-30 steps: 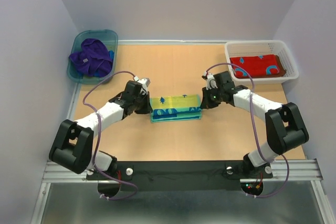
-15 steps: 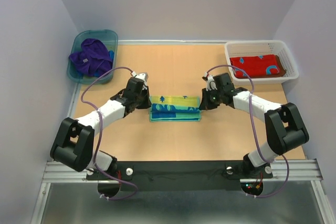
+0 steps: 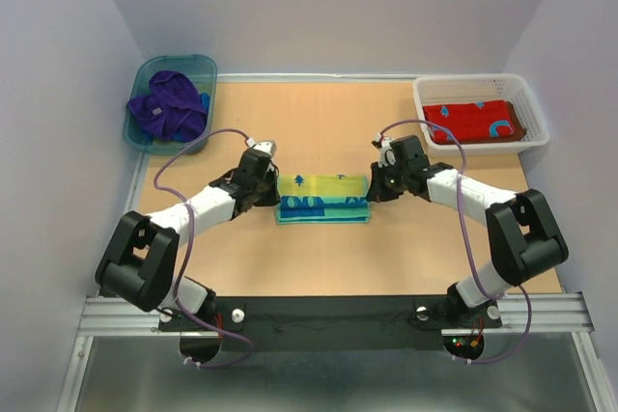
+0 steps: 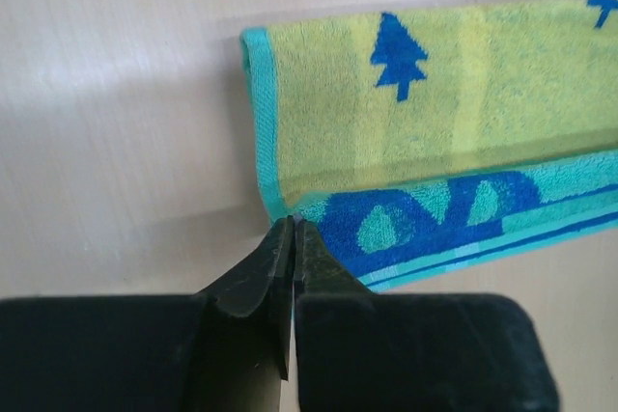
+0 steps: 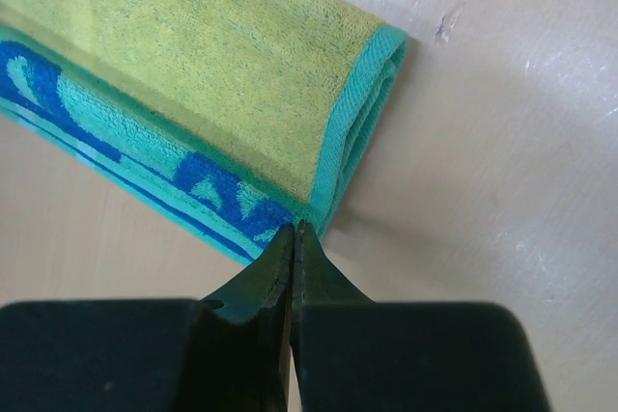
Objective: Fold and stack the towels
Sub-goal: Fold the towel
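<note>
Firstly, at the far left a purple towel (image 3: 169,108) is seen heaped in the teal tub (image 3: 183,59). The left gripper (image 4: 294,229) is closed completely, and its tips are placed at the left end of the folded teal-and-yellow towel (image 3: 323,198), which lies flat in the middle of the table (image 3: 328,258). The right gripper (image 5: 293,231) is closed the same way at the towel's right end. Whether cloth is pinched cannot be told. At the far right, a red towel (image 3: 473,121) is kept in the white basket (image 3: 473,79).
</note>
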Motion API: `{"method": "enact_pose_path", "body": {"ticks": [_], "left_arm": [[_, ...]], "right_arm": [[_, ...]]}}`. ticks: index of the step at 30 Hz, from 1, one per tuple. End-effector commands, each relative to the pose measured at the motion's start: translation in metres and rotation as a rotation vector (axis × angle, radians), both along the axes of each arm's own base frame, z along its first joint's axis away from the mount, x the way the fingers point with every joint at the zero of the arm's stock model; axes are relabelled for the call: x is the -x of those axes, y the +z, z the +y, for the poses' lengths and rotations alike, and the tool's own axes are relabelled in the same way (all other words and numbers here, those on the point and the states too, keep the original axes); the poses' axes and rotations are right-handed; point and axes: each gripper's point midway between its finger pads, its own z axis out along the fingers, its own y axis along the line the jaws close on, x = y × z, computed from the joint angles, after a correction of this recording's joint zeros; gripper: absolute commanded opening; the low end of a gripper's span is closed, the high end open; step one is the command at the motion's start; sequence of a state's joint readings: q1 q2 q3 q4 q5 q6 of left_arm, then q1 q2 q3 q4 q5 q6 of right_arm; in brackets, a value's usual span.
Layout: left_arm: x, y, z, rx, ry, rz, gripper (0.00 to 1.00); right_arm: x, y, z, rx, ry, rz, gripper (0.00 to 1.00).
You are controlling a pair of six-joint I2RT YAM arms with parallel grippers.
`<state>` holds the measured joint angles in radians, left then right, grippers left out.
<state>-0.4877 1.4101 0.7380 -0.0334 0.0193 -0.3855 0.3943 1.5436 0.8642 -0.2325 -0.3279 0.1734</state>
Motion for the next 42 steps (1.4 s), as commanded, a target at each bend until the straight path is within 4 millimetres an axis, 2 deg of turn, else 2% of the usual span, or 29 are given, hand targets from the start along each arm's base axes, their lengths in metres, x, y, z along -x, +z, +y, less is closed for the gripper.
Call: {"method": "enact_pose_path", "body": {"ticks": [1,3,6,7,9,10,13,17,19,20,22,23,24,27,30,33,35,36,37,38,39,42], "left_arm": [[0.010,-0.001,0.000,0.009,0.018,-0.007,0.12],[0.013,0.001,-0.001,0.015,0.021,-0.013,0.12],[0.014,0.008,0.006,0.005,0.045,-0.030,0.18],[0.015,0.013,0.007,0.008,0.049,-0.041,0.28],[0.018,0.022,0.009,-0.007,0.049,-0.048,0.40],[0.019,0.028,0.008,-0.008,0.046,-0.061,0.49],[0.030,0.063,0.000,0.026,0.025,-0.123,0.71],[0.032,0.096,-0.008,0.091,0.017,-0.188,0.73],[0.029,0.102,-0.011,0.096,0.009,-0.199,0.73],[0.024,0.104,-0.014,0.092,0.008,-0.198,0.72],[0.017,0.100,-0.016,0.072,0.011,-0.188,0.70],[0.012,0.089,-0.019,0.051,0.010,-0.165,0.70],[0.008,0.087,-0.021,0.046,0.011,-0.161,0.69],[-0.001,0.065,-0.030,0.031,0.011,-0.115,0.64],[-0.001,0.042,-0.038,0.026,0.006,-0.064,0.56],[0.011,0.018,-0.041,0.038,0.014,0.008,0.50],[0.020,0.010,-0.041,0.053,0.019,0.037,0.43],[0.031,-0.002,-0.039,0.061,0.013,0.074,0.41],[0.036,-0.005,-0.038,0.076,0.026,0.091,0.33],[0.039,-0.004,-0.038,0.089,0.031,0.089,0.31],[0.046,-0.014,-0.032,0.080,0.040,0.109,0.29],[0.063,-0.022,-0.031,0.112,0.027,0.150,0.26]], "right_arm": [[-0.003,0.010,-0.002,-0.004,-0.016,-0.056,0.01],[-0.001,0.013,0.000,-0.016,-0.010,-0.058,0.01],[0.006,0.016,0.004,-0.041,0.013,-0.052,0.06],[0.007,0.018,0.004,-0.047,0.018,-0.055,0.11],[0.013,0.019,0.003,-0.050,0.020,-0.050,0.19],[0.014,0.029,0.004,-0.066,0.024,-0.072,0.27],[0.015,0.053,0.009,-0.115,0.022,-0.102,0.39],[0.009,0.083,0.017,-0.163,0.021,-0.145,0.40],[0.003,0.093,0.023,-0.179,0.023,-0.160,0.39],[0.001,0.089,0.023,-0.175,0.007,-0.143,0.39],[-0.002,0.086,0.027,-0.166,0.003,-0.133,0.37],[-0.004,0.083,0.028,-0.157,0.000,-0.131,0.36],[-0.008,0.078,0.027,-0.138,-0.019,-0.128,0.35],[-0.009,0.056,0.032,-0.107,-0.032,-0.081,0.34],[-0.010,0.033,0.032,-0.077,-0.065,-0.047,0.31],[0.004,0.010,0.032,-0.055,-0.065,-0.002,0.30],[0.013,0.003,0.034,-0.051,-0.058,0.017,0.30],[0.017,0.000,0.034,-0.048,-0.056,0.022,0.30],[0.025,-0.006,0.033,-0.038,-0.053,0.036,0.29],[0.029,-0.009,0.031,-0.034,-0.057,0.044,0.29],[0.031,-0.009,0.030,-0.037,-0.061,0.040,0.29],[0.040,-0.018,0.022,-0.020,-0.077,0.053,0.29]]}}
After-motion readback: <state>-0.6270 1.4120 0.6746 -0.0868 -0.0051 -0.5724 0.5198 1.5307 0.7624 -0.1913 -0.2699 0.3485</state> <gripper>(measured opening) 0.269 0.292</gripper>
